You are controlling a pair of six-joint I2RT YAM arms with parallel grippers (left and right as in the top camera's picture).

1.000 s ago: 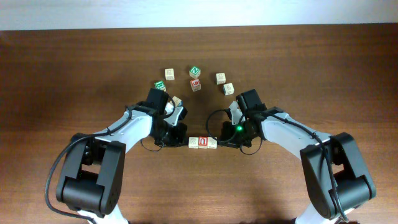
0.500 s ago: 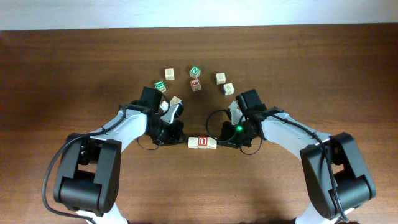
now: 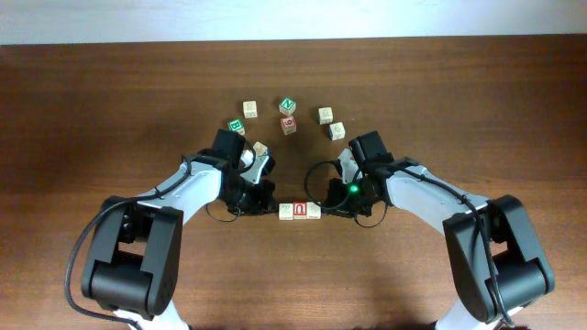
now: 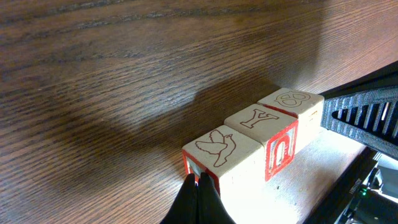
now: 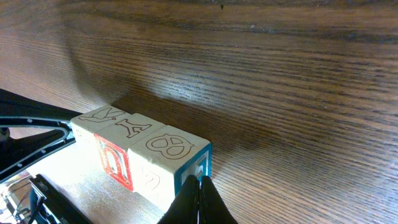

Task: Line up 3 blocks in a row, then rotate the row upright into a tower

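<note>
On the brown table (image 3: 459, 92), the step in hand seems to be pressing the row together from both ends. The left arm (image 3: 197, 183) and the right arm (image 3: 413, 188) both bend low and inward toward the near centre, one from each side. The left gripper (image 4: 198, 200) has its fingers pressed together on nothing, and its tip touches the left end of the three blocks (image 3: 300, 211). The right gripper (image 5: 200, 200) is closed and empty in the same way, with its tip against the right end.

The blocks lie touching in a straight line, well apart from the loose cubes (image 3: 326, 115) farther back. I judge that the next move calls for inward pushes, the tips pressing toward each other along the row, with equal pressure so that the line does not break.

The bird block (image 4: 222, 149) is leftmost, the red "U" block (image 4: 280, 149) is in the middle, and the "8" block (image 5: 171, 148), with a blue side, is rightmost.
</note>
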